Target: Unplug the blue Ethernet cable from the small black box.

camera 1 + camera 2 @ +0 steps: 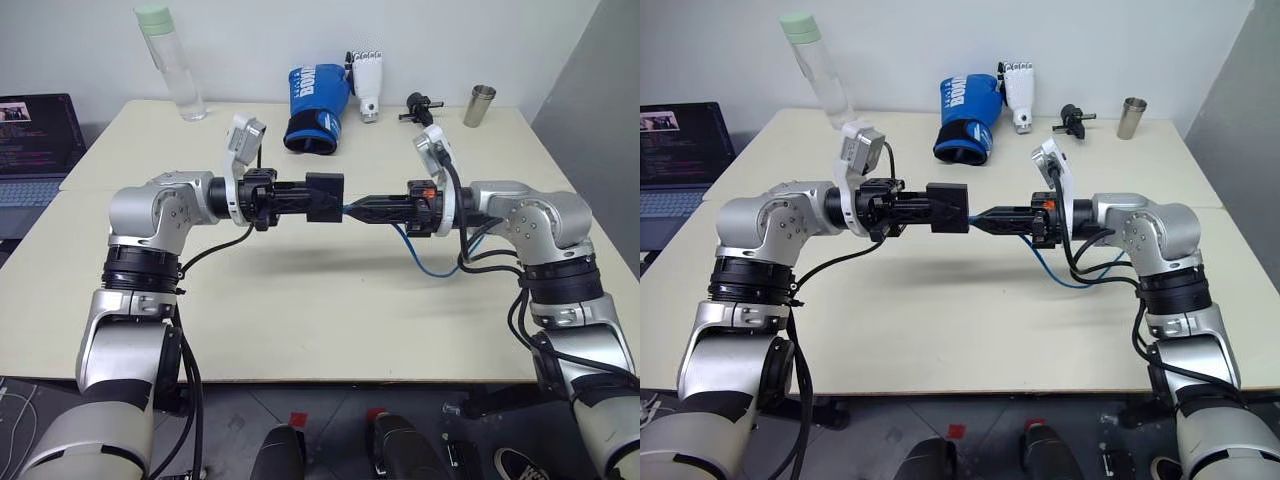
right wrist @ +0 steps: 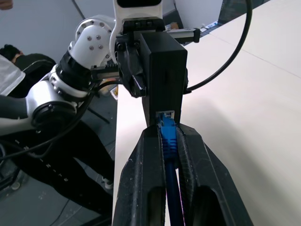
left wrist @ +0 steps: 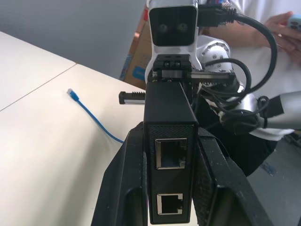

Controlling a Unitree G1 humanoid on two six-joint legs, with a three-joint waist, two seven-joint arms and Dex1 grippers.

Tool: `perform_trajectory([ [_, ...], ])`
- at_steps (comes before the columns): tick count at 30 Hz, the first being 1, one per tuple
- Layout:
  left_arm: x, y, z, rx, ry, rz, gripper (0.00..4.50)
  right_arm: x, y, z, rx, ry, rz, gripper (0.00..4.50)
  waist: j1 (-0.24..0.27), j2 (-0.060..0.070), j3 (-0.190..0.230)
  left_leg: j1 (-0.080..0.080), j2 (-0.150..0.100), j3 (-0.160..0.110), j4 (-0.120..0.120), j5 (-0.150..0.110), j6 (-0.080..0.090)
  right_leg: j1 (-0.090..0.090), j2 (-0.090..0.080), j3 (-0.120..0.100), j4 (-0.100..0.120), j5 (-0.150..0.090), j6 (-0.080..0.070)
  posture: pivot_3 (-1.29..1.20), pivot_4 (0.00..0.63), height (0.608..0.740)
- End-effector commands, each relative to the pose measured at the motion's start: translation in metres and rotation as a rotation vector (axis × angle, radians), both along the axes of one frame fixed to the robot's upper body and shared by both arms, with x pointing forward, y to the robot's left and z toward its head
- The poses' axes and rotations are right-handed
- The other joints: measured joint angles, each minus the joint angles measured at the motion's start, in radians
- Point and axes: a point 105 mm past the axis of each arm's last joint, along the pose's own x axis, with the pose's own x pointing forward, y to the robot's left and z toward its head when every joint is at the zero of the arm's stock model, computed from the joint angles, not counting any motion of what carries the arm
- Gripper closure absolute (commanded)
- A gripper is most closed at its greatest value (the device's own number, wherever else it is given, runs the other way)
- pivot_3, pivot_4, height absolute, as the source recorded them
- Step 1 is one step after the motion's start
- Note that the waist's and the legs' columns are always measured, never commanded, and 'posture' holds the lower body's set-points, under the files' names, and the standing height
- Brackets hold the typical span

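- Blue Ethernet cable [image 2: 168,136]: its near plug is seated in a port on the edge of the small black box [image 1: 324,196], which is held in the air above the table [image 1: 300,320]; the rest of the cord hangs from the right gripper to the tabletop, and its free end lies there.
- Left gripper [image 3: 171,188]: fingers pressed against the two flat sides of the box, holding it level with its plugged edge turned toward the other arm.
- Right gripper [image 2: 170,141]: fingers pinched on the cable's boot just behind the plug, in line with the port.
- Step in hand, judged: withdrawal of the plug. A straight pull along the port's axis suits best, the box being kept still.
- Caution, judged: whether the latch tab is depressed cannot be told; a sideways tug could twist the box in its grip.
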Motion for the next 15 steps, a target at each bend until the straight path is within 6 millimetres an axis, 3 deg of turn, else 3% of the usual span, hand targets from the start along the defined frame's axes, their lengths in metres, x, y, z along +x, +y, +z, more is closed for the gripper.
perform_trajectory([
  [1, -0.006, 0.011, 0.011, 0.004, -0.046, 0.005, 3.72, -0.006, -0.016, 0.007, -0.009, -0.019, -0.012, 4.42, 0.000, 0.000, 0.000, 0.000, 0.000, 0.000, 0.000, 0.000, 0.000, 0.000, 0.000, 0.000, -0.001, 0.000, 0.000, 0.00, 0.150, 0.740],
  [6, -0.004, 0.017, 0.012, 0.014, -0.052, 0.031, 3.72, -0.002, -0.025, 0.002, -0.026, -0.024, -0.059, 4.42, 0.000, 0.000, 0.000, -0.001, 0.000, 0.000, 0.000, 0.000, 0.000, 0.000, 0.000, 0.000, -0.002, 0.000, 0.000, 0.00, 0.150, 0.740],
  [8, -0.002, 0.017, 0.012, 0.016, -0.062, 0.042, 3.72, 0.015, -0.026, -0.005, -0.056, -0.079, -0.158, 4.42, 0.000, 0.000, 0.000, -0.001, 0.000, 0.000, 0.000, 0.000, 0.000, 0.000, 0.000, 0.000, -0.002, 0.000, 0.000, 0.00, 0.150, 0.740],
  [12, -0.001, 0.021, 0.011, 0.022, -0.072, 0.064, 3.72, 0.058, -0.038, -0.037, -0.228, -0.237, -0.454, 4.42, -0.001, 0.000, 0.000, -0.001, 0.000, 0.000, 0.000, 0.000, 0.000, 0.000, 0.000, 0.000, -0.002, 0.000, 0.000, 0.00, 0.150, 0.740],
  [15, -0.001, 0.026, 0.009, 0.030, -0.068, 0.083, 3.72, 0.074, -0.037, -0.067, -0.324, -0.293, -0.588, 4.42, -0.001, 0.000, 0.000, -0.002, 0.000, 0.000, 0.000, 0.000, 0.000, -0.001, 0.000, 0.000, -0.002, 0.000, 0.000, 0.00, 0.150, 0.740],
])
